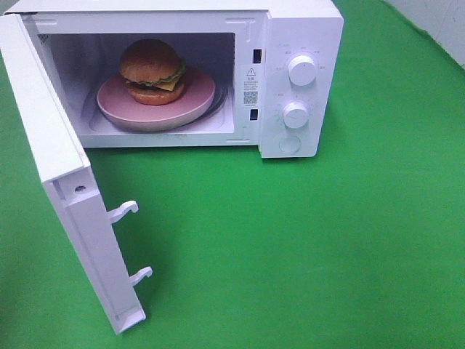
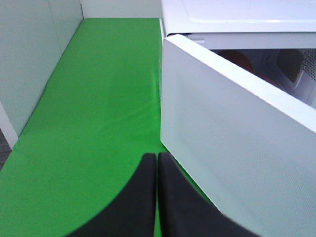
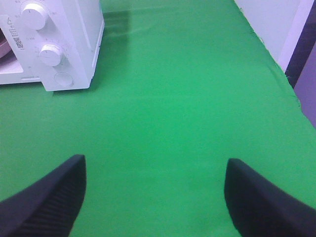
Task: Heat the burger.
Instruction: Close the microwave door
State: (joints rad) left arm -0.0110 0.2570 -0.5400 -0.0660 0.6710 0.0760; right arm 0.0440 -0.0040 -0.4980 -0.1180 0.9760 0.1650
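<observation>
**Burger loaded, door standing open**

The burger (image 1: pixel 152 71) is sitting on the pink plate (image 1: pixel 202 98) inside the microwave (image 1: pixel 305 22), which is occupying the 11-to-12 o'clock stretch of the green cloth (image 1: pixel 305 254) in the high view. Loading therefore looks finished.

The door (image 1: pixel 62 182) is standing wide open, angling out toward 8 o'clock. I judge that closing it is the step now pending. After that comes setting the upper knob (image 1: pixel 301 70) and lower knob (image 1: pixel 295 114), both at 3 o'clock of the cavity. Nothing is suggesting that heating is under way.

The burger is sitting upright, well inside the plate's rim and toward the plate's 12 o'clock side. Its bun halves are shining orange-brown, with green lettuce and a yellow cheese corner poking out around 4 o'clock.

The left gripper (image 2: pixel 157 160) is pressing its fingers together on nothing, close to the door's outer face. The right gripper (image 3: pixel 155 165) is spreading wide and empty over bare cloth, well apart from the control panel.
</observation>
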